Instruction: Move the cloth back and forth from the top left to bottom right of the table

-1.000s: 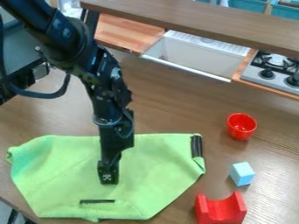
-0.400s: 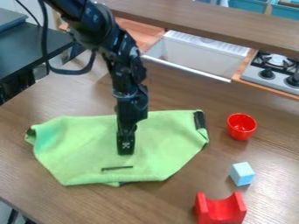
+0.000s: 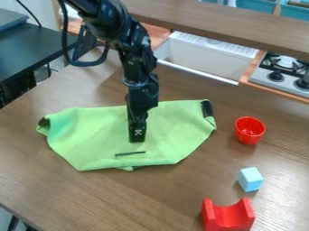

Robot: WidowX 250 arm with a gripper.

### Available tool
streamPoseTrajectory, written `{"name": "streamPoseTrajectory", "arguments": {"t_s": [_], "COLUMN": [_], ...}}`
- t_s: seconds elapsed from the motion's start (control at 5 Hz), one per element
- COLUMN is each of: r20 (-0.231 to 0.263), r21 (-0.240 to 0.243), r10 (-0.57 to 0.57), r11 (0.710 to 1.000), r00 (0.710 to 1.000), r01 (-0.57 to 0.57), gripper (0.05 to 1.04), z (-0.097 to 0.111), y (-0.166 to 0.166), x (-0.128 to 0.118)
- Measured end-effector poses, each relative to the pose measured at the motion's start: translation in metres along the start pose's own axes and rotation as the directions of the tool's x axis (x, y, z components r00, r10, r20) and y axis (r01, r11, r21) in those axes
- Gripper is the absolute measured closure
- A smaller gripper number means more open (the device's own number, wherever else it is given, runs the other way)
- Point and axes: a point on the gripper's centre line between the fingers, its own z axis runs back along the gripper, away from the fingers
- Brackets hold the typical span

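Green cloth, the landmark for all positions given here, lying loosely spread on a brown wood-grain bench. Its outline is irregular, broad along the far side and narrowing toward the near side. A dark strip marks its right-hand corner, a dark patch its left-hand corner, and a short, thin dark mark lies close to its near edge. The black end effector points down at the middle of the cloth, just beyond the short mark; whether it is wide or narrow cannot be told from this angle, nor whether it grips any fabric. The arm extends from the far side of the cloth, with a black cable looped beside it.

To the right of the cloth, near but apart from it, stands a small red cup (upright, its opening visible). Nearer the viewer and to the right of the cloth sits a pale blue block; nearer still, a red piece with a curved hollow between two raised ends. Beyond the cloth are a white sink and, farther to the right, a stove with dark knobs.
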Motion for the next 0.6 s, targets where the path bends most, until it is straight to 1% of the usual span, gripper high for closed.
{"name": "streamPoseTrajectory", "arguments": {"t_s": [0.2, 0.4, 0.6], "r20": [0.0, -0.002, 0.006], "r21": [-0.011, -0.036, -0.047], "r10": [0.008, 0.012, -0.009], "r11": [1.0, 0.999, 0.999], "r00": [1.0, 1.0, 1.0], "r01": [-0.008, -0.012, 0.01], "gripper": [0.082, 0.083, 0.083], "z": [0.0, -0.001, 0.002], "y": [0.001, -0.009, -0.024], "x": [0.001, -0.003, -0.004]}}
